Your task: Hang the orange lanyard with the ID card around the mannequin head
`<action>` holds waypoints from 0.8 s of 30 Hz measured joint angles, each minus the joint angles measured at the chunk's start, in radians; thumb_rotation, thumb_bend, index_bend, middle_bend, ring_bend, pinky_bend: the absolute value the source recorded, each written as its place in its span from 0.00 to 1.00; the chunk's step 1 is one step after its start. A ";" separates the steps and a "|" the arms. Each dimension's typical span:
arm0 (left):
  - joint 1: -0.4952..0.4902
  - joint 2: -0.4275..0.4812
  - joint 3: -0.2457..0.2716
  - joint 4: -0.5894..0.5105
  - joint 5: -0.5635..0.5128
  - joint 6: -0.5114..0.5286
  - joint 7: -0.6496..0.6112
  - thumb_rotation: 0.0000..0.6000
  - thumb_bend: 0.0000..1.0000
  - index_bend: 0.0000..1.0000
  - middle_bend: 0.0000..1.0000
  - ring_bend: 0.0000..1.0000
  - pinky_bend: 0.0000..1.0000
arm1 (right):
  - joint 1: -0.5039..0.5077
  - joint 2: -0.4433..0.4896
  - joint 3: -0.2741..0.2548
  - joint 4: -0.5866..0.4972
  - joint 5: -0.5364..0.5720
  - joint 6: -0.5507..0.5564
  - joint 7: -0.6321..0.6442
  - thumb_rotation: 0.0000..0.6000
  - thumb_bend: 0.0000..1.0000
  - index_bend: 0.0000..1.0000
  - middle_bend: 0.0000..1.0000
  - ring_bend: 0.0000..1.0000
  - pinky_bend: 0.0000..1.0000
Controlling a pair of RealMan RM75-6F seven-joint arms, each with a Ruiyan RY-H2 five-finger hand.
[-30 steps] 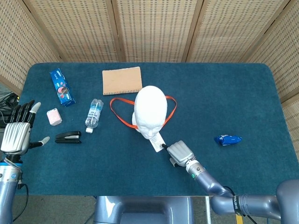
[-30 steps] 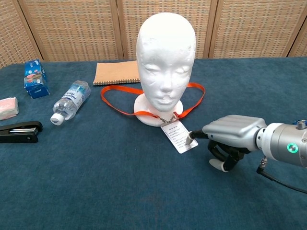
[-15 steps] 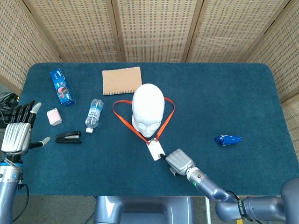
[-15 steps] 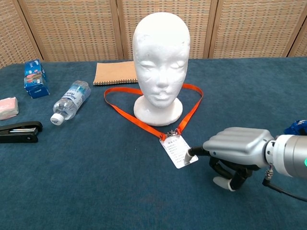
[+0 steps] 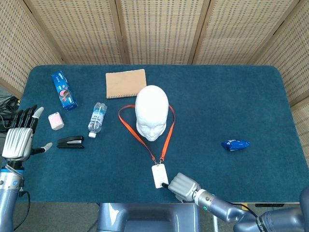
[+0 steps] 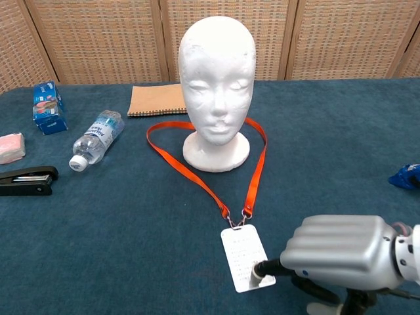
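Observation:
The white mannequin head point(image 5: 152, 112) point(image 6: 217, 72) stands upright mid-table. The orange lanyard point(image 5: 140, 139) point(image 6: 195, 178) loops around its base and runs taut toward the front edge. The white ID card point(image 5: 159, 175) point(image 6: 243, 257) lies flat at the lanyard's end. My right hand point(image 5: 183, 185) point(image 6: 341, 252) sits beside the card, its fingers curled in and one fingertip point(image 6: 261, 269) pressing on the card's near right corner. My left hand point(image 5: 19, 137), seen only in the head view, hovers at the table's left edge with fingers spread and nothing in it.
A brown notebook point(image 5: 126, 83) lies behind the head. A water bottle point(image 5: 97, 118), a black stapler point(image 5: 70, 142), a small pink and white packet and a blue box point(image 5: 63, 90) are on the left. A blue packet point(image 5: 235, 144) lies at the right.
My right hand has moved toward the front edge, dragging the ID card with it. The lanyard loop has narrowed and stretched taut. The mannequin head shifted slightly left.

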 measured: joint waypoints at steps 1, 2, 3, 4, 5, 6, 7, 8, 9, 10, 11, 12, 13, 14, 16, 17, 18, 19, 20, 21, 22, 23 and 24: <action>0.000 0.000 0.000 0.000 0.000 0.000 0.000 1.00 0.00 0.00 0.00 0.00 0.00 | 0.000 0.004 -0.004 -0.005 -0.022 -0.003 0.009 1.00 0.69 0.28 0.78 0.73 0.93; 0.000 0.000 -0.001 0.000 0.000 -0.001 0.000 1.00 0.00 0.00 0.00 0.00 0.00 | 0.000 0.006 -0.007 -0.007 -0.037 -0.004 0.015 1.00 0.69 0.28 0.78 0.73 0.93; 0.000 -0.001 -0.001 0.000 0.000 -0.001 0.001 1.00 0.00 0.00 0.00 0.00 0.00 | 0.000 0.008 -0.008 -0.009 -0.051 -0.005 0.021 1.00 0.69 0.28 0.78 0.73 0.93; 0.000 -0.001 -0.002 0.000 0.000 -0.001 0.001 1.00 0.00 0.00 0.00 0.00 0.00 | 0.000 0.010 -0.009 -0.011 -0.072 -0.003 0.029 1.00 0.69 0.28 0.78 0.73 0.93; 0.000 -0.001 -0.002 0.000 0.000 -0.001 0.002 1.00 0.00 0.00 0.00 0.00 0.00 | -0.001 0.011 -0.009 -0.011 -0.089 0.000 0.035 1.00 0.69 0.28 0.78 0.73 0.93; 0.001 -0.001 -0.003 0.000 0.000 -0.001 0.002 1.00 0.00 0.00 0.00 0.00 0.00 | -0.002 0.011 -0.008 -0.011 -0.108 0.005 0.043 1.00 0.69 0.28 0.78 0.73 0.93; 0.001 -0.001 -0.003 0.001 0.000 -0.001 0.001 1.00 0.00 0.00 0.00 0.00 0.00 | -0.005 0.012 -0.004 -0.009 -0.136 0.017 0.055 1.00 0.69 0.28 0.78 0.72 0.93; 0.002 -0.001 -0.004 0.002 -0.001 -0.001 0.000 1.00 0.00 0.00 0.00 0.00 0.00 | -0.006 0.012 0.000 -0.007 -0.160 0.030 0.066 1.00 0.69 0.28 0.78 0.72 0.93; 0.002 -0.001 -0.005 0.003 -0.001 -0.001 -0.001 1.00 0.00 0.00 0.00 0.00 0.00 | -0.008 0.013 0.006 -0.003 -0.186 0.046 0.081 1.00 0.69 0.28 0.78 0.72 0.93; 0.003 -0.001 -0.005 0.003 -0.001 -0.001 -0.001 1.00 0.00 0.00 0.00 0.00 0.00 | -0.011 0.016 0.014 0.004 -0.224 0.072 0.106 1.00 0.69 0.28 0.78 0.72 0.93; 0.003 0.000 -0.005 0.004 -0.001 -0.002 -0.002 1.00 0.00 0.00 0.00 0.00 0.00 | -0.014 0.018 0.021 0.010 -0.252 0.095 0.128 1.00 0.69 0.28 0.78 0.72 0.93; 0.003 0.000 -0.005 0.004 -0.001 -0.002 -0.002 1.00 0.00 0.00 0.00 0.00 0.00 | -0.016 0.021 0.028 0.017 -0.278 0.121 0.150 1.00 0.69 0.28 0.78 0.72 0.93; 0.003 0.000 -0.004 0.004 0.000 -0.003 -0.002 1.00 0.00 0.00 0.00 0.00 0.00 | -0.021 0.028 0.037 0.027 -0.310 0.158 0.181 1.00 0.69 0.28 0.78 0.72 0.93; 0.004 -0.001 -0.003 0.003 0.003 -0.002 -0.002 1.00 0.00 0.00 0.00 0.00 0.00 | -0.025 0.034 0.044 0.035 -0.332 0.188 0.204 1.00 0.69 0.28 0.78 0.72 0.93; 0.006 -0.001 -0.002 0.003 0.007 0.000 -0.003 1.00 0.00 0.00 0.00 0.00 0.00 | -0.037 0.055 0.058 0.058 -0.380 0.265 0.260 1.00 0.69 0.29 0.78 0.72 0.93; 0.007 -0.001 0.000 0.002 0.013 0.004 -0.003 1.00 0.00 0.00 0.00 0.00 0.00 | -0.045 0.067 0.062 0.069 -0.399 0.301 0.286 1.00 0.69 0.29 0.78 0.72 0.93; 0.009 -0.001 0.002 0.001 0.018 0.007 -0.004 1.00 0.00 0.00 0.00 0.00 0.00 | -0.054 0.081 0.065 0.083 -0.417 0.339 0.314 1.00 0.68 0.29 0.77 0.72 0.93; 0.012 -0.001 0.004 0.000 0.023 0.012 -0.004 1.00 0.00 0.00 0.00 0.00 0.00 | -0.069 0.101 0.068 0.102 -0.439 0.390 0.352 1.00 0.66 0.28 0.76 0.70 0.92; 0.016 -0.001 0.008 -0.001 0.031 0.019 -0.005 1.00 0.00 0.00 0.00 0.00 0.00 | -0.083 0.117 0.069 0.119 -0.453 0.429 0.379 1.00 0.62 0.26 0.74 0.68 0.91; 0.020 -0.001 0.011 -0.002 0.038 0.025 -0.005 1.00 0.00 0.00 0.00 0.00 0.00 | -0.099 0.132 0.069 0.138 -0.464 0.469 0.405 1.00 0.56 0.24 0.70 0.65 0.88; 0.024 -0.001 0.014 -0.003 0.045 0.031 -0.005 1.00 0.00 0.00 0.00 0.00 0.00 | -0.124 0.152 0.069 0.168 -0.476 0.521 0.437 1.00 0.44 0.18 0.62 0.56 0.80; 0.030 -0.002 0.019 -0.005 0.055 0.040 -0.004 1.00 0.00 0.00 0.00 0.00 0.00 | -0.146 0.165 0.068 0.192 -0.482 0.561 0.460 1.00 0.28 0.12 0.49 0.43 0.65; 0.035 -0.002 0.023 -0.007 0.062 0.048 -0.004 1.00 0.00 0.00 0.00 0.00 0.00 | -0.171 0.178 0.068 0.216 -0.485 0.598 0.481 1.00 0.18 0.07 0.37 0.31 0.50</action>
